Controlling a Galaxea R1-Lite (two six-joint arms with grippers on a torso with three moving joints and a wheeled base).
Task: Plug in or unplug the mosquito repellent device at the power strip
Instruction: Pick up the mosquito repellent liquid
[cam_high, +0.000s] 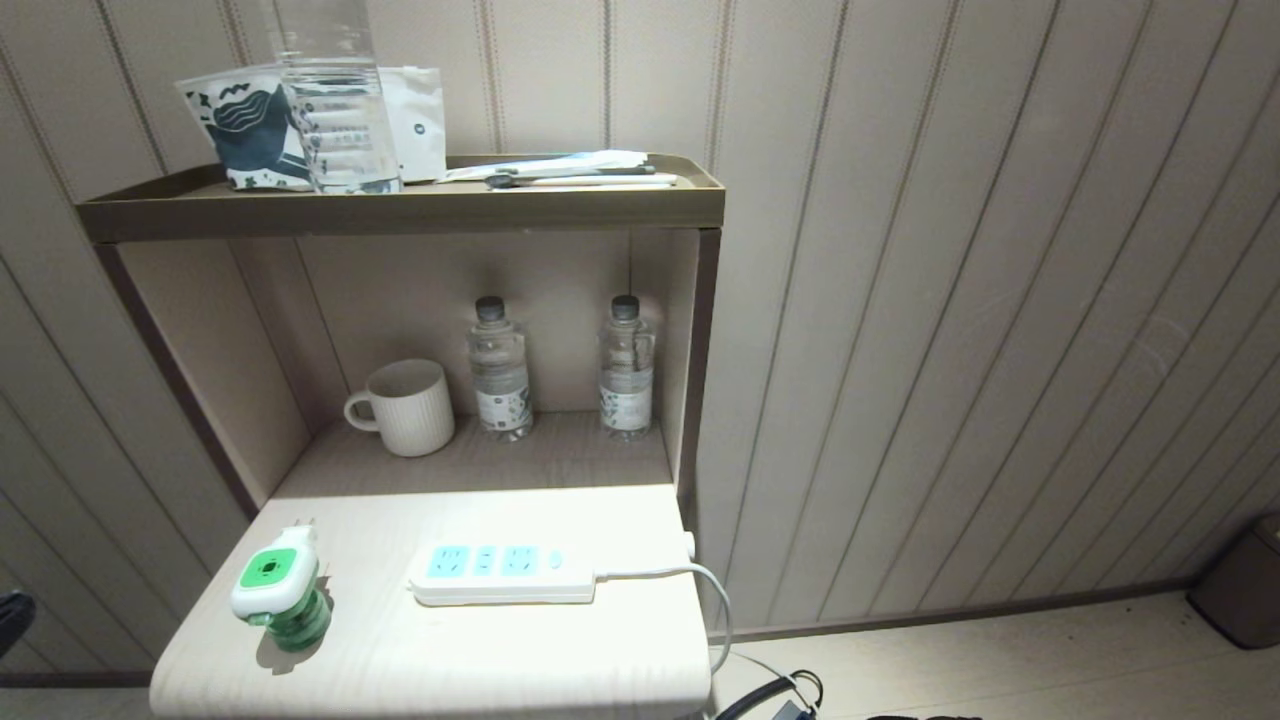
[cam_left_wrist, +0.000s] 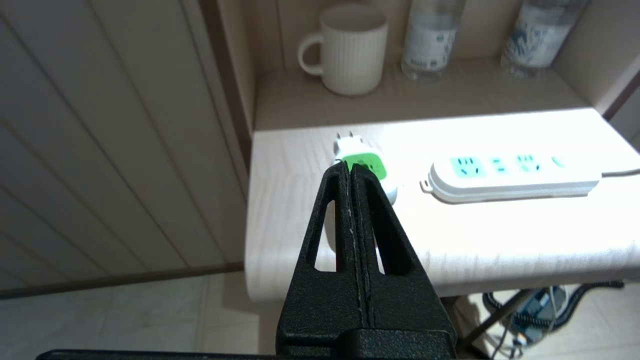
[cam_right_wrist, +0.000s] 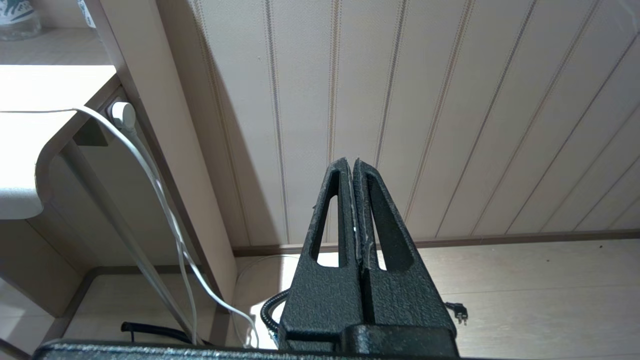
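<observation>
Your left gripper (cam_left_wrist: 350, 170) is clenched on nothing, short of the mosquito repellent device (cam_high: 275, 590), which lies unplugged beside the power strip (cam_high: 505, 572); grasping and plugging remain. The right gripper (cam_right_wrist: 351, 165), also clenched, idles away from the strip. Smooth white plastic, translucent green bottle, flat strip.

Both pincers, left pincer (cam_left_wrist: 350, 167) & right pincer (cam_right_wrist: 349, 162): matte black textured plastic, 2 tapered fingers w/ slot cutouts.
</observation>
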